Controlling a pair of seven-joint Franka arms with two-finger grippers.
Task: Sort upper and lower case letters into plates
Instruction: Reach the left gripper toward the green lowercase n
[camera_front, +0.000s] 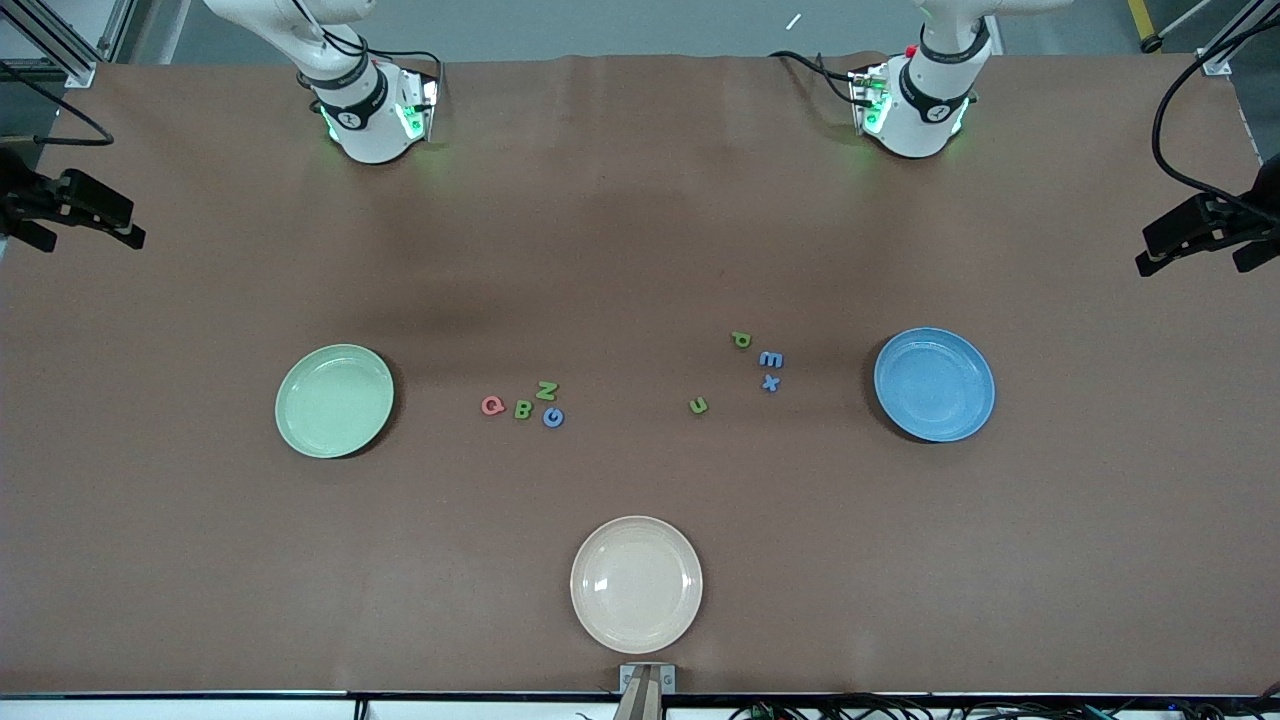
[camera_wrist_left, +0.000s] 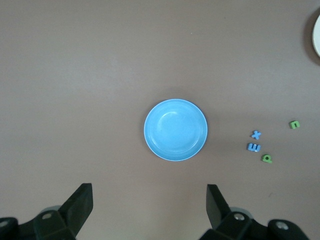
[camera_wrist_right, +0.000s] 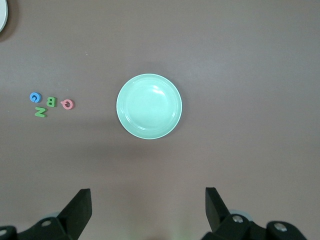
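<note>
The pale green plate (camera_front: 334, 400) lies toward the right arm's end and the blue plate (camera_front: 934, 384) toward the left arm's end; both are empty. Between them on the table lie a pink Q (camera_front: 491, 405), green B (camera_front: 522, 409), green N (camera_front: 546, 390) and blue G (camera_front: 553, 417), then a green u (camera_front: 698, 405), green p (camera_front: 741, 340), blue E (camera_front: 770, 359) and blue x (camera_front: 770, 382). My left gripper (camera_wrist_left: 149, 200) is open and empty high over the blue plate (camera_wrist_left: 176, 130). My right gripper (camera_wrist_right: 148, 202) is open and empty high over the green plate (camera_wrist_right: 149, 106).
A cream-white plate (camera_front: 636, 584) lies empty near the table edge nearest the front camera, in the middle. My black grippers hang high at both ends of the table. The arm bases (camera_front: 370, 115) stand along the edge farthest from the front camera.
</note>
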